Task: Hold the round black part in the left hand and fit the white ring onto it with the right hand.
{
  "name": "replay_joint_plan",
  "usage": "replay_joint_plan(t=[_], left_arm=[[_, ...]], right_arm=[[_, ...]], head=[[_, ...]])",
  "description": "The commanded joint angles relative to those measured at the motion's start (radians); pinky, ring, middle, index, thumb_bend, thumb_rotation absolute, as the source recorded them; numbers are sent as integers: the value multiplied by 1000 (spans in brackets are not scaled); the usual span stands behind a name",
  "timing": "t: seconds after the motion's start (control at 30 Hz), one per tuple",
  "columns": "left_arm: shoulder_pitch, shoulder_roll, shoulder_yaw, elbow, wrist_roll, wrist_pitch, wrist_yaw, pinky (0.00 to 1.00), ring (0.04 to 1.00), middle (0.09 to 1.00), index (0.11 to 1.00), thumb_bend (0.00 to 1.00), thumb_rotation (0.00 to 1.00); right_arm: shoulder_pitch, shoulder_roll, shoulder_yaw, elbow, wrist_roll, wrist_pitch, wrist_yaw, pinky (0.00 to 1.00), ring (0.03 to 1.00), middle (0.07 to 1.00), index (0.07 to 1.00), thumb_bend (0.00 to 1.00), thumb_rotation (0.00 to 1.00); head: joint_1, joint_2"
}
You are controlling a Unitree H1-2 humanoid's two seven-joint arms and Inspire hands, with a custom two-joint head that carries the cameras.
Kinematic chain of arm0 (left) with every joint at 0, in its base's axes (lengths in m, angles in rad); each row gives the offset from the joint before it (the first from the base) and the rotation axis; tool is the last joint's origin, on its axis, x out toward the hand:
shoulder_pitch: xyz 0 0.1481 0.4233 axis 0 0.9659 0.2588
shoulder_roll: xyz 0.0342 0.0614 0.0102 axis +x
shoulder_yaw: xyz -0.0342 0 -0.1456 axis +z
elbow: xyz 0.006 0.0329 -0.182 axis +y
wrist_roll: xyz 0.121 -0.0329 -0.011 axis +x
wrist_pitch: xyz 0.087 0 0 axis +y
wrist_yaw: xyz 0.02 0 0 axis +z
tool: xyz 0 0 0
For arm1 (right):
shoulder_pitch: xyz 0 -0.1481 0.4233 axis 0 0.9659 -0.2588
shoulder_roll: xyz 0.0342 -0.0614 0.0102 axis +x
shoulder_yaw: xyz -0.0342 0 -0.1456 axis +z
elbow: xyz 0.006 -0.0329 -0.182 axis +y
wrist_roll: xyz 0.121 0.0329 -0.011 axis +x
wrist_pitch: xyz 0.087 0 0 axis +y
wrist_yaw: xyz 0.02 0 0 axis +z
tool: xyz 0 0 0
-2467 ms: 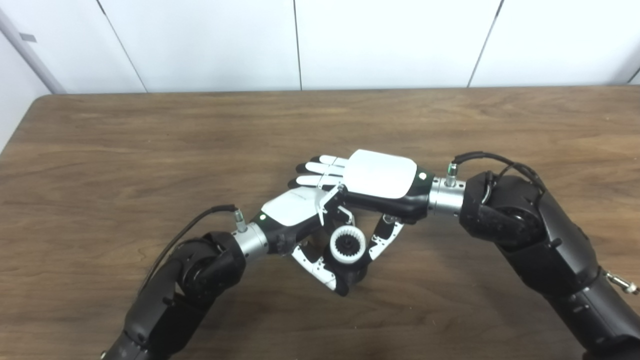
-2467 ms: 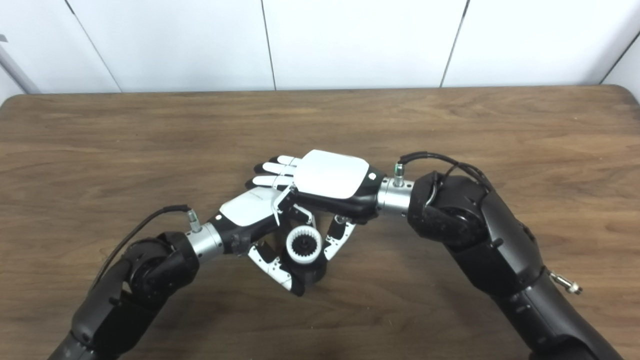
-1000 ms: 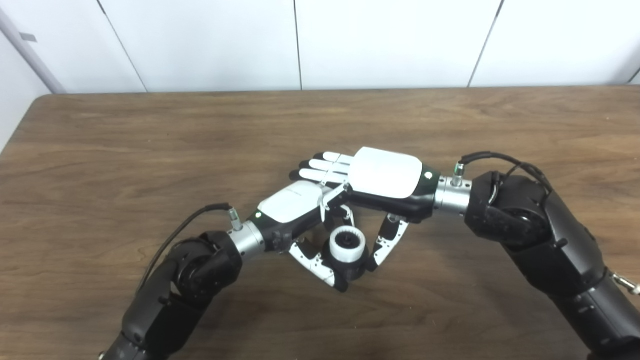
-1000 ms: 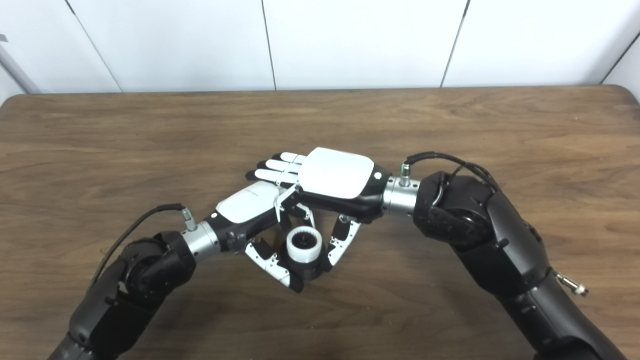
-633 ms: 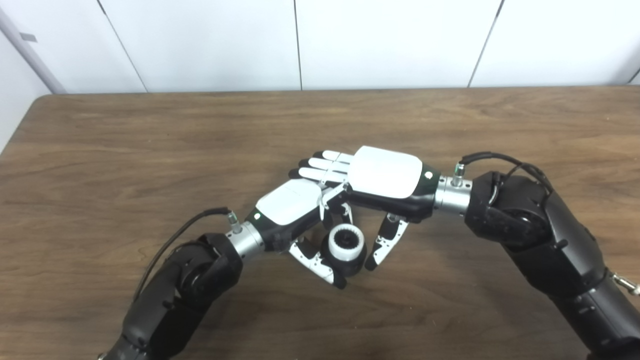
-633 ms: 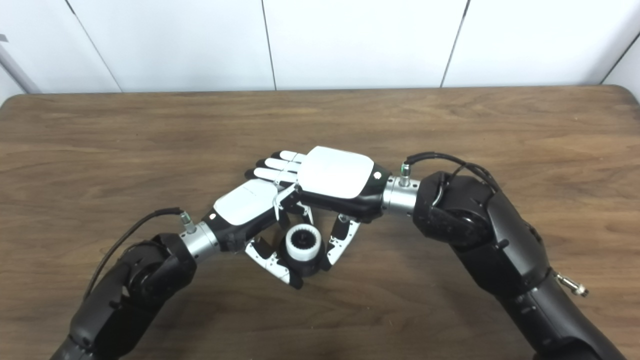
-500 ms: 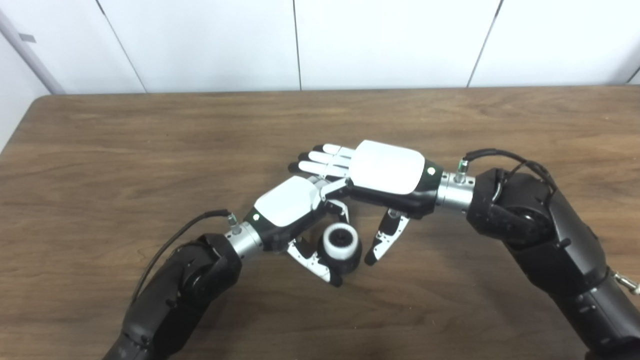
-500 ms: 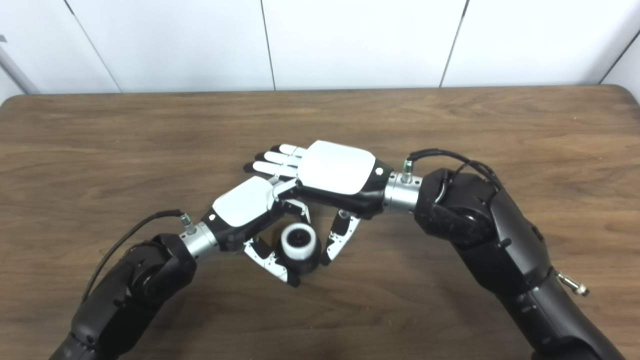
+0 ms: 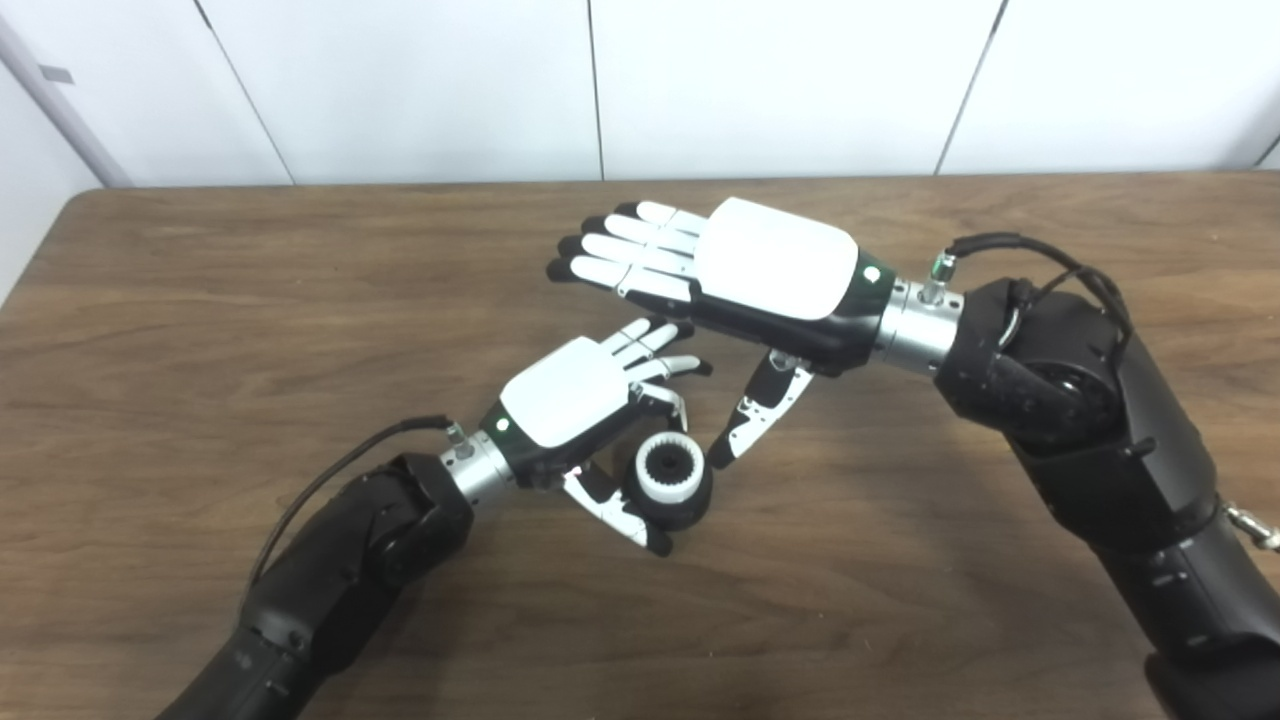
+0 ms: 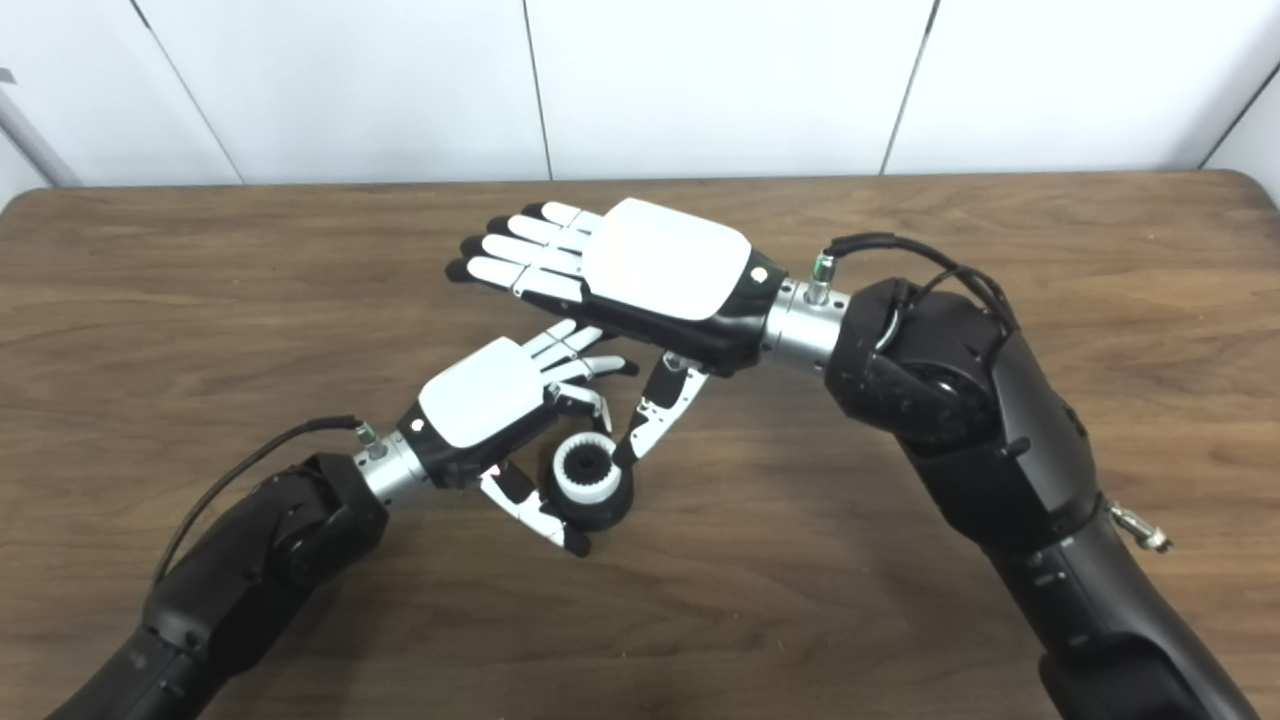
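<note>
While my left hand [image 9: 570, 405] sits low over the table [image 9: 200, 300], I can see the black part [image 9: 685, 508] held between its thumb and bent index finger, with the white ring [image 9: 668, 470] already seated on top, its toothed inner edge facing up at the cameras. My left thumb [image 9: 615, 510] runs along the near left side of the part and looks to be touching it, but the other fingers [image 9: 655, 350] are spread and stretched out above and beyond it, so that hand grips the part with just the thumb and index finger. My right hand [image 9: 760, 270] is raised above and behind the part, palm down, fingers flat and straight, pointing left across the table, holding nothing. Its thumb [image 9: 755, 410] hangs down towards the ring, and the tip comes just beside the ring's right edge; whether it touches I cannot tell. Both forearms angle in from the bottom corners.
</note>
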Motion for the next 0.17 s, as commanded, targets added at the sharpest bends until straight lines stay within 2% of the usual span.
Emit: replay_joint_plan(t=[0.0, 0.13], left_arm=[[-16, 52, 0, 42, 67, 30, -17, 1000, 1000, 881, 482, 525, 63], [-21, 59, -6, 59, 53, 31, -13, 1000, 1000, 884, 483, 525, 63]], right_arm=[[-48, 2, -25, -21, 6, 0, -34, 997, 1000, 1000, 993, 1000, 282], [-46, -2, -32, -18, 3, 5, -31, 999, 1000, 1000, 996, 1000, 269]], head=[[-3, 0], [-4, -4]])
